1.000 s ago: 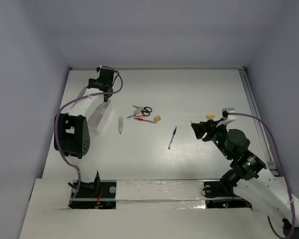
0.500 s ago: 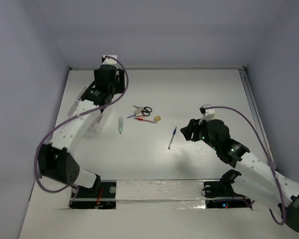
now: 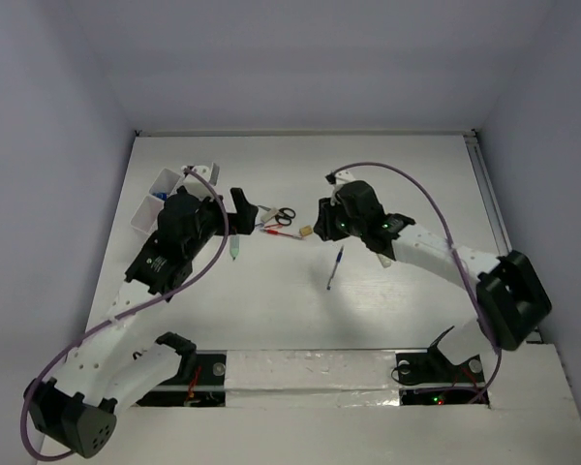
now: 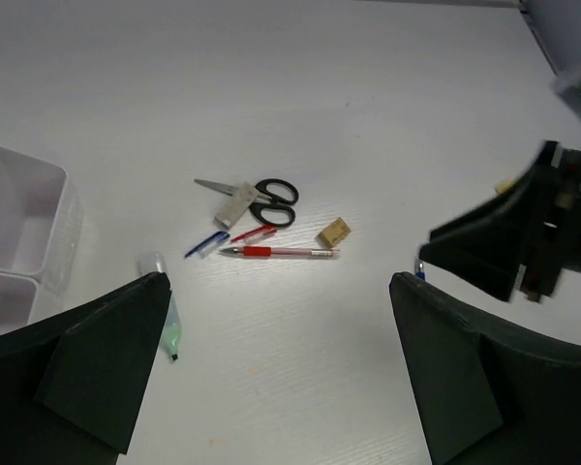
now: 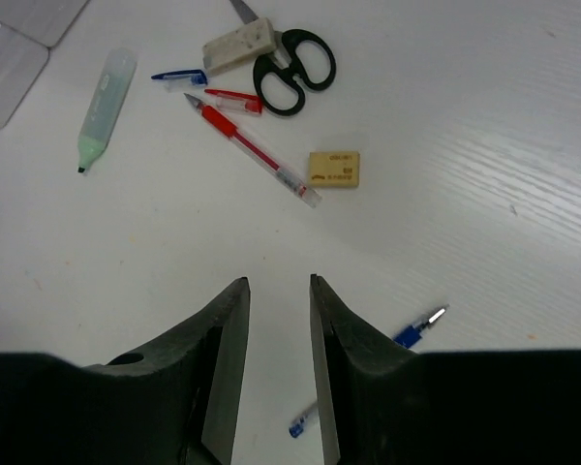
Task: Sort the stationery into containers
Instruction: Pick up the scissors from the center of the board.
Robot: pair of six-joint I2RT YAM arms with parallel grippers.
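Left arm (image 3: 116,315): white link shells, black joint housings; left cable (image 3: 77,341) purple, running loose alongside. Right arm (image 3: 436,254): same white shells; bulky black elbow joint (image 3: 511,300); right cable (image 3: 421,189) purple too; small green lights on the black wrist block (image 3: 358,215). Left end effector (image 4: 281,368): matte black; broad, wedge-shaped fingers (image 4: 97,358). Right end effector (image 5: 276,358): black; narrower tapered fingers (image 5: 223,358), smooth inner faces.
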